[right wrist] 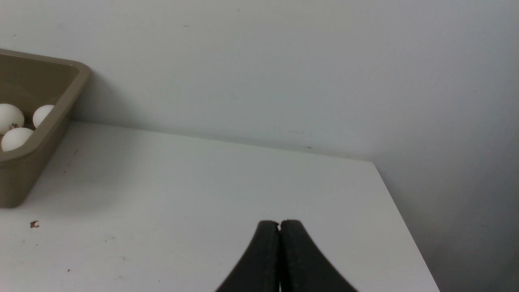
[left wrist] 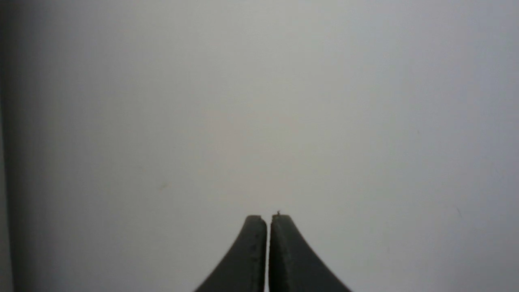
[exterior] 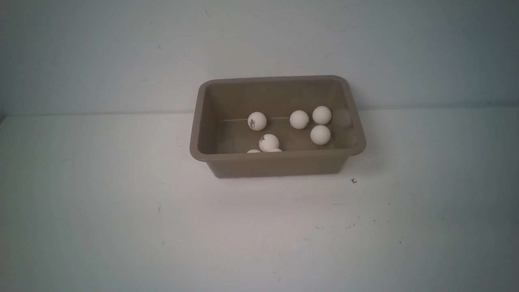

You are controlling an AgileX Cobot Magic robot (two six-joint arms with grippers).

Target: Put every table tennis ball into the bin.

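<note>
The taupe bin [exterior: 279, 164] stands on the white table near the back wall. Several white table tennis balls lie inside it, among them one with a dark logo [exterior: 257, 121], one at the right [exterior: 320, 134] and two half hidden behind the front rim. No ball shows on the table outside the bin. Neither arm appears in the front view. My left gripper [left wrist: 268, 217] is shut with nothing in it, facing plain grey surface. My right gripper [right wrist: 279, 222] is shut and empty over the table, well apart from the bin's corner [right wrist: 44, 134], where three balls [right wrist: 16, 138] show.
A small dark speck [exterior: 354, 181] lies on the table just right of the bin. The table's right edge [right wrist: 399, 219] and the back wall [right wrist: 284, 61] show in the right wrist view.
</note>
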